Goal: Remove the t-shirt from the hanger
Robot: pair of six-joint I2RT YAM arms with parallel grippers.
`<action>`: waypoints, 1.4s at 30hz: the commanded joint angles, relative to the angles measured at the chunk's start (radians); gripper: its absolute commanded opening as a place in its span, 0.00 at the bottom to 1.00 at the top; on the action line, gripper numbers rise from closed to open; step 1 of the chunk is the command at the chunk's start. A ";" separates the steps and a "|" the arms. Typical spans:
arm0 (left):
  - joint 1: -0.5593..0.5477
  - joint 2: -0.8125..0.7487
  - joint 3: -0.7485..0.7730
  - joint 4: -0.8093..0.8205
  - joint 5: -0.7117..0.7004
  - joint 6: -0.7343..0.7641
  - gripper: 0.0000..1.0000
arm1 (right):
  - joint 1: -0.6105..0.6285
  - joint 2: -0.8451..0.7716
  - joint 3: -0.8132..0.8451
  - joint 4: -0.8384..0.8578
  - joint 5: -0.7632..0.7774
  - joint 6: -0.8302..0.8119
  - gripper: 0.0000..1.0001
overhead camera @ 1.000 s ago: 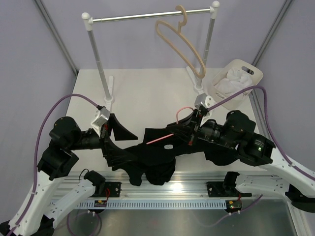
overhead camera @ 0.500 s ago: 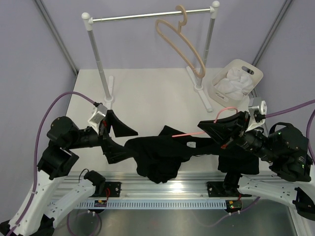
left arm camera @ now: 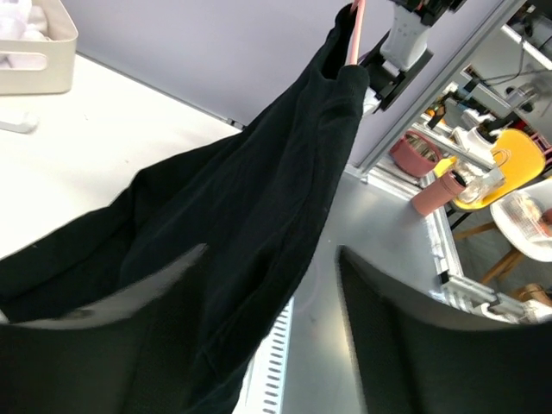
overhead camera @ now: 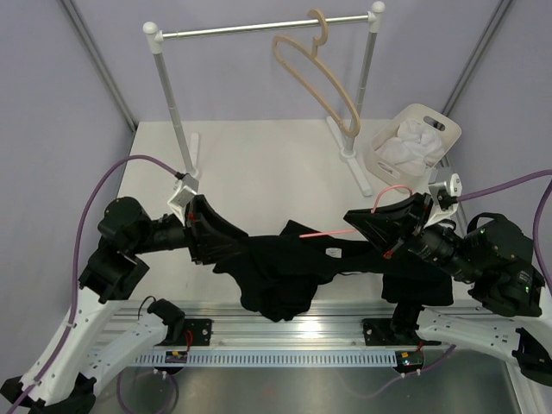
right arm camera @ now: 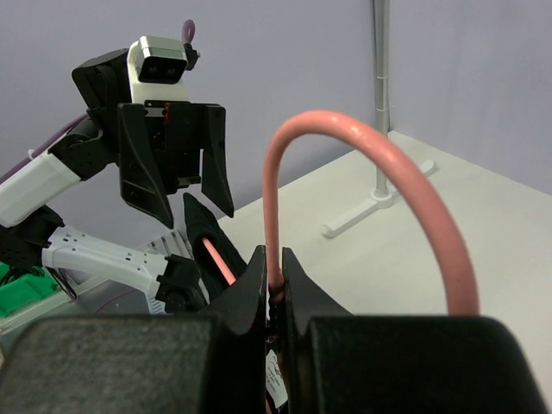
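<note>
The black t-shirt (overhead camera: 276, 267) hangs stretched between both arms over the table's near edge, still on the pink-red hanger (overhead camera: 328, 233). My right gripper (overhead camera: 373, 217) is shut on the hanger's wire neck just below the hook (right arm camera: 362, 147), holding it up. The left gripper (overhead camera: 220, 241) is at the shirt's left end. In the left wrist view its fingers (left arm camera: 405, 336) stand apart, fabric (left arm camera: 259, 198) lying behind the left one and the right one clear of it. The right wrist view also shows the left gripper (right arm camera: 177, 185) with its fingers spread.
A clothes rack (overhead camera: 259, 30) stands at the back with a beige wooden hanger (overhead camera: 315, 73) on its bar. A white basket (overhead camera: 435, 121) with white cloth sits at the back right. The metal mounting rail (overhead camera: 293, 332) runs under the hanging shirt.
The right gripper pulled the hanger to the right and lifted it. The left gripper pushed forward into the shirt's left end, and its fingers have drawn closer together.
</note>
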 commanded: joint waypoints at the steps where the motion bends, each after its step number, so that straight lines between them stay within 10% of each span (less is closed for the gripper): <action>1: -0.001 0.013 -0.018 0.051 0.016 0.026 0.29 | 0.007 0.014 0.040 0.062 0.050 0.017 0.00; 3: -0.001 0.010 -0.012 0.016 -0.039 0.042 0.00 | 0.007 0.016 0.041 0.061 0.066 0.015 0.00; 21: -0.001 -0.012 0.058 -0.228 -0.610 0.019 0.00 | 0.005 -0.182 -0.005 0.092 0.450 -0.035 0.00; 29: -0.001 -0.013 0.029 -0.199 -0.584 -0.033 0.00 | 0.007 -0.196 -0.026 0.127 0.475 -0.035 0.00; 36: -0.003 0.031 -0.035 -0.051 -0.276 -0.012 0.01 | 0.007 -0.125 -0.029 0.191 0.427 -0.037 0.00; 37: -0.003 0.042 -0.032 -0.048 -0.248 -0.004 0.10 | 0.005 -0.103 -0.031 0.197 0.421 -0.038 0.00; 39: -0.001 0.063 -0.018 -0.044 -0.195 0.017 0.60 | 0.005 -0.076 -0.029 0.200 0.392 -0.058 0.00; 42: -0.001 0.045 0.006 -0.066 -0.217 0.063 0.93 | 0.005 -0.009 -0.006 0.147 0.331 -0.081 0.00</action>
